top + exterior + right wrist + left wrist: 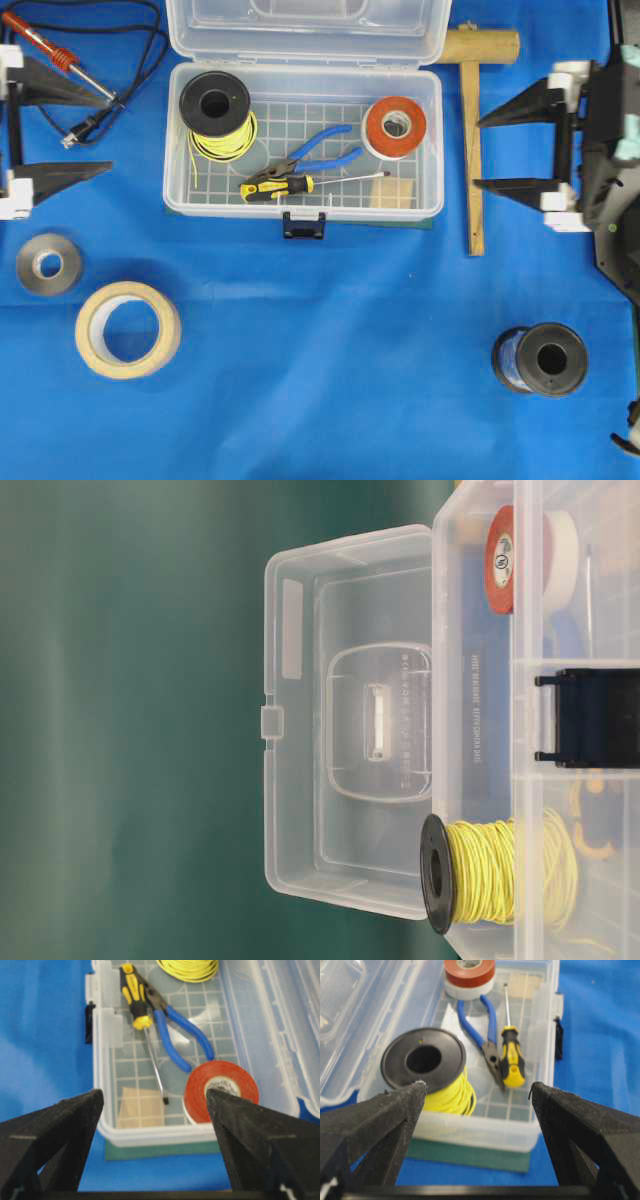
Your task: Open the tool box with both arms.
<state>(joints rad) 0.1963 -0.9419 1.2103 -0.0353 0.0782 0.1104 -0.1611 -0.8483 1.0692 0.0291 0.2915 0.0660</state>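
Observation:
The clear tool box stands open on the blue table, its lid folded back at the far side and its black latch hanging at the front. It holds a yellow wire spool, red tape, blue pliers and a yellow-black screwdriver. My left gripper is open and empty, left of the box and apart from it; the left wrist view shows it facing the box's end wall. My right gripper is open and empty, right of the box, also shown in the right wrist view.
A wooden T-shaped mallet lies between the box and my right gripper. A soldering iron with black cable lies at the back left. A grey tape roll, a masking tape roll and a black spool lie in front.

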